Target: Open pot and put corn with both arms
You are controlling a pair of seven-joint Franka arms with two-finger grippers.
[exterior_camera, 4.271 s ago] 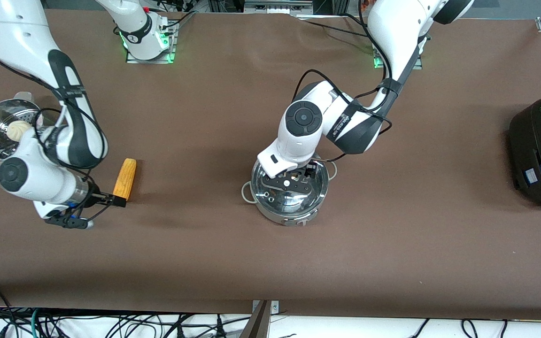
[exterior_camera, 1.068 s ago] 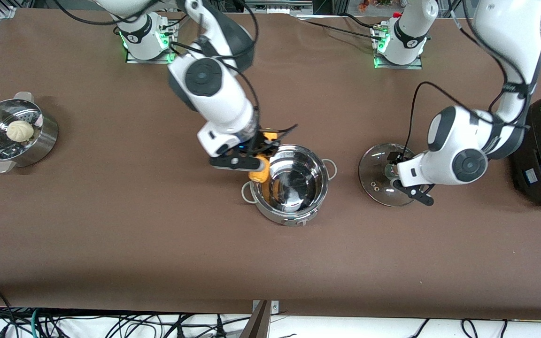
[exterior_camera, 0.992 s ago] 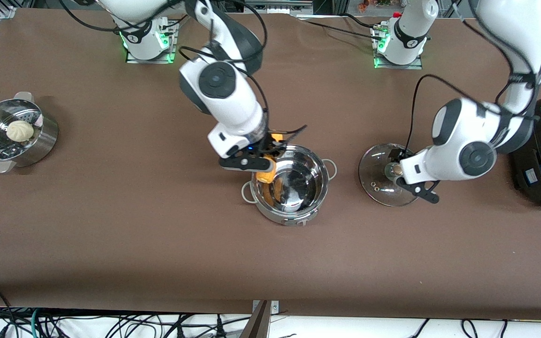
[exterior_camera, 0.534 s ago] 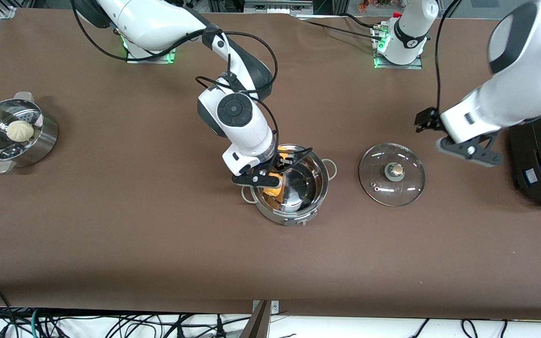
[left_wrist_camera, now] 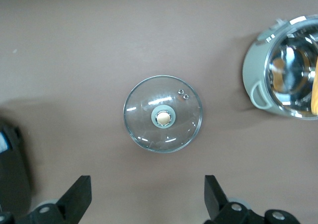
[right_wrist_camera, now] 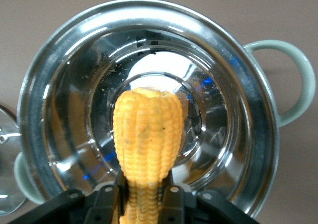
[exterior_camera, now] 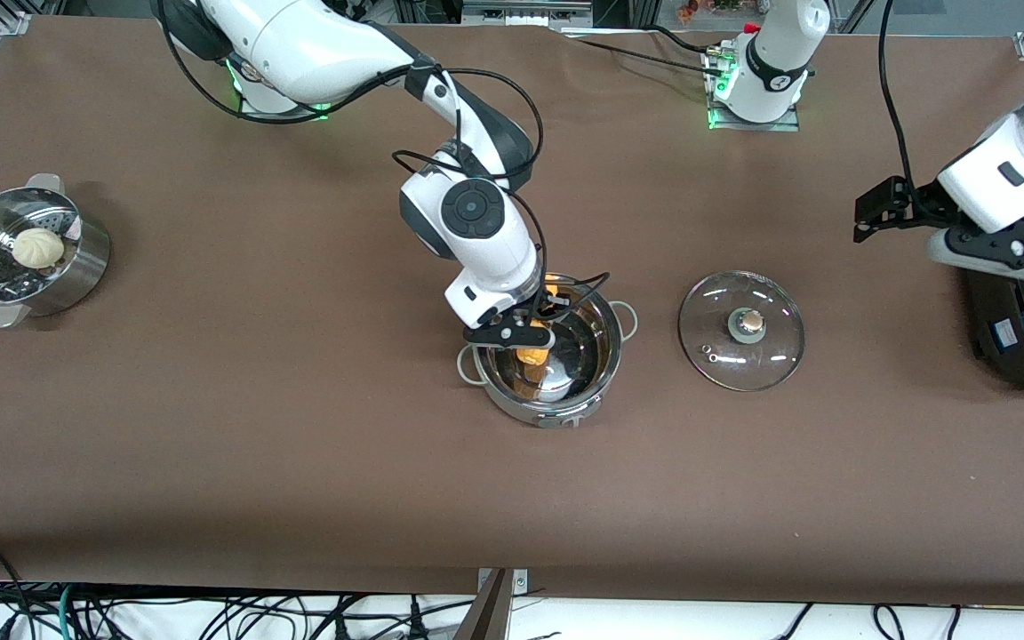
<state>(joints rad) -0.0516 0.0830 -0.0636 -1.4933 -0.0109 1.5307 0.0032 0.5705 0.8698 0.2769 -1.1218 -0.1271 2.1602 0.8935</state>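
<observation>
The open steel pot point(exterior_camera: 565, 391) stands mid-table; it also shows in the right wrist view point(right_wrist_camera: 238, 85) and the left wrist view point(left_wrist_camera: 258, 80). My right gripper point(exterior_camera: 540, 324) is shut on the yellow corn point(exterior_camera: 531, 355) and holds it end-down inside the pot's mouth; the right wrist view shows the corn point(right_wrist_camera: 146, 134) between the fingers point(right_wrist_camera: 107, 196). The glass lid point(exterior_camera: 774, 356) with its knob lies on the table beside the pot, toward the left arm's end; it also shows in the left wrist view point(left_wrist_camera: 144, 114). My left gripper point(exterior_camera: 872, 218) is open and empty, raised high above the table near the black cooker.
A steel steamer pot point(exterior_camera: 76, 276) with a white bun point(exterior_camera: 37, 247) stands at the right arm's end. A black cooker point(exterior_camera: 1023, 329) stands at the left arm's end. The arms' bases point(exterior_camera: 748, 67) are at the table's edge farthest from the front camera.
My right gripper has carried the corn from beside the steamer pot into the open pot's mouth. My left gripper has let go of the lid's knob, opened, and risen toward the black cooker.
</observation>
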